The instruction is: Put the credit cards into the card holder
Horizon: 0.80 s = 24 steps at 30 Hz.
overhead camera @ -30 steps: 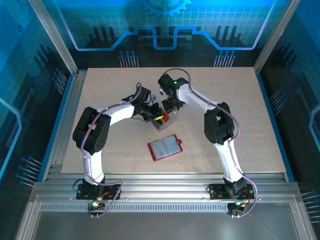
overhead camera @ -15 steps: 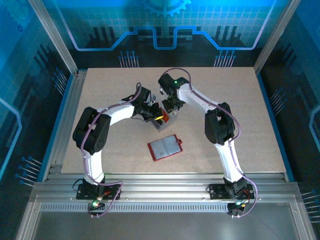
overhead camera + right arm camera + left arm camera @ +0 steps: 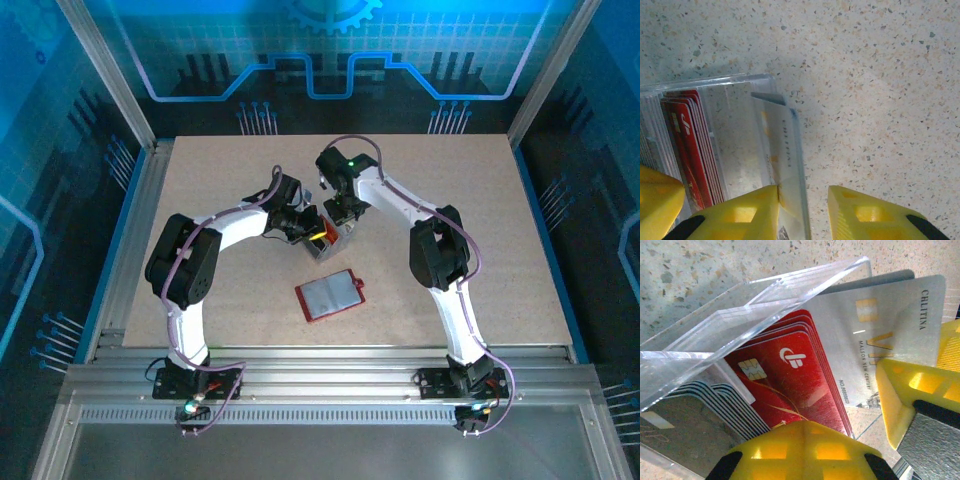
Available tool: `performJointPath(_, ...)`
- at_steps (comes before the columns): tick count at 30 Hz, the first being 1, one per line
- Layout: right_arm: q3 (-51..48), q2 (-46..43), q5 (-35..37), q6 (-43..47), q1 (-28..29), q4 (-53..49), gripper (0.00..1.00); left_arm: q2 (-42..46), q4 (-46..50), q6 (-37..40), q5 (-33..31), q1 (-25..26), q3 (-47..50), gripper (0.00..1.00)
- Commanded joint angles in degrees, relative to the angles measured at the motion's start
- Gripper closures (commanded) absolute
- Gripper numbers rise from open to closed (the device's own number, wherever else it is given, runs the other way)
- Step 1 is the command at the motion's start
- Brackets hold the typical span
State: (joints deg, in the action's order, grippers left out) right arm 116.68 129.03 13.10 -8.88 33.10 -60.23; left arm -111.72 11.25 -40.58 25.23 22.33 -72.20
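Several credit cards stand in a clear acrylic box [image 3: 326, 241] at mid-table: red cards [image 3: 790, 370], a pale silver card [image 3: 880, 325] and dark striped ones [image 3: 715, 405]. My left gripper [image 3: 803, 435] is shut, its tip against the red cards at the box's open top. My right gripper [image 3: 804, 197] is open and straddles the silver card [image 3: 772, 145] and the box's end wall [image 3: 799, 150]. Its left finger [image 3: 747, 215] touches the card, while the other finger [image 3: 870, 215] is clear of the wall. The red card holder [image 3: 332, 296] lies open on the table, nearer the arm bases.
Both grippers crowd the box from either side, left [image 3: 300, 222] and right [image 3: 342, 212]. The right gripper's yellow fingers [image 3: 905, 400] sit close beside the silver card. Speckled tabletop [image 3: 880, 75] spreads around the box. Metal frame rails [image 3: 140, 250] border the table.
The right gripper's jaws have come slightly closer together around the silver card. Both arms and the card holder stay where they were.
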Motion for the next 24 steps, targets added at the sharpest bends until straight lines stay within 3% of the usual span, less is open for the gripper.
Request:
performJointPath(1, 1.64, -2.30, 2.85, 0.86, 0.18, -2.44, 0.68, -2.18, 5.15, -0.04, -3.46, -1.15, 2.50, 0.98)
performJointPath(16, 2.31, -2.34, 1.95, 0.91, 1.35, -3.04, 0.72, -2.27, 4.75, -0.20, -3.26, -1.41, 2.88, 0.98)
performJointPath(24, 2.39, -3.11, 0.39, 1.18, 2.32, -3.32, 0.87, -2.27, 4.66, -0.34, -3.06, -1.58, 2.95, 0.98)
